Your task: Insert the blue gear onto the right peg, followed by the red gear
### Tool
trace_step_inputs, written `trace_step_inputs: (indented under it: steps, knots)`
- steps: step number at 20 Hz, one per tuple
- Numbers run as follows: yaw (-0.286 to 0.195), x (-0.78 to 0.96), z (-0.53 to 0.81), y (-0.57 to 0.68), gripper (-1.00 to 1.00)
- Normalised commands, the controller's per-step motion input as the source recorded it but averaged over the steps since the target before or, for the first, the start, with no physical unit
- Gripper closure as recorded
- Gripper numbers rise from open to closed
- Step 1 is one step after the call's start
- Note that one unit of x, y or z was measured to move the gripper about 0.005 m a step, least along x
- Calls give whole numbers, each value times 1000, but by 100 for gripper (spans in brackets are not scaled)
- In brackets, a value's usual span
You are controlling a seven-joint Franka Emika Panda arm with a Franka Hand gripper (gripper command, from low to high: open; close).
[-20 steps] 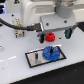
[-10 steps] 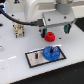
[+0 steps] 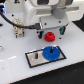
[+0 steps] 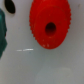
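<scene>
Blue gear: you see the flat, bright-blue toothed plastic disc lying on the grey, black-edged rectangular plate.
Red gear: the round red toothed plastic disc rests on the white table just beyond the plate, under the arm.
Jaws: you see them open and empty.

Blue gear seated flat on the plate, toward the plate's end at the exterior view's right. Red gear on the table just behind the plate, apart from it, directly under the gripper
</scene>
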Motion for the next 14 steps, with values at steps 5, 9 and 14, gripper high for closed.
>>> trace_step_inputs:
  steps: [5, 9, 14]
  knots:
    - [0, -269, -309, 19, -100]
    - [0, -190, -155, 24, 100]
    - [0, -111, -44, 10, 100]
